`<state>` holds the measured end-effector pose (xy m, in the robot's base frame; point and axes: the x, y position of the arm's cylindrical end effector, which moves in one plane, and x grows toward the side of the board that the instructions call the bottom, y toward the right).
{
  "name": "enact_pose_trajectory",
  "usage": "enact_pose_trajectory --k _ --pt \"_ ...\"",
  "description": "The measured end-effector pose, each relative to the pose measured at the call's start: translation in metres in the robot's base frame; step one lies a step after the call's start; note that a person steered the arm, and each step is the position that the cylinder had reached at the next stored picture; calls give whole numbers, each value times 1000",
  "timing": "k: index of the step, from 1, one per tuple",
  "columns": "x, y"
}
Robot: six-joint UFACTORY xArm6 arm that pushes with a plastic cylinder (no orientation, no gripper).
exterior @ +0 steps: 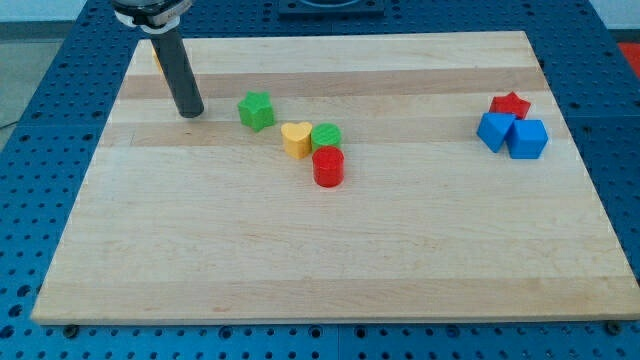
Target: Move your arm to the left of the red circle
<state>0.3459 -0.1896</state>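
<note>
- Writing: no brand, label or lettering is legible anywhere in the view.
- Red circle (pixel 328 166): a short cylinder standing upright on the table (pixel 330 260), round face up — near the centre, slightly toward the view's left. Being round, it shows no long axis and no heading.
- Neighbours: green cylinder (pixel 326 136) touches it from the view's top; yellow heart (pixel 295 139) sits just beside that, to the view's left. Green star (pixel 257 110) lies apart, further left.
- My tip (pixel 189 113): upper left of the table, left of the green star, well apart from the red circle.
- Pincer: none fitted, so no state can be told.
- Far right: red star (pixel 510 104), two blue blocks (pixel 494 131) (pixel 528 139) clustered, touching.
</note>
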Motion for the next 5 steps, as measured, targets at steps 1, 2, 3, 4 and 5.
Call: enact_pose_trajectory --k 1,2,3,4,5 --pt "16 0" --pt "90 7" --pt "134 46" --pt "175 108" --pt "184 187"
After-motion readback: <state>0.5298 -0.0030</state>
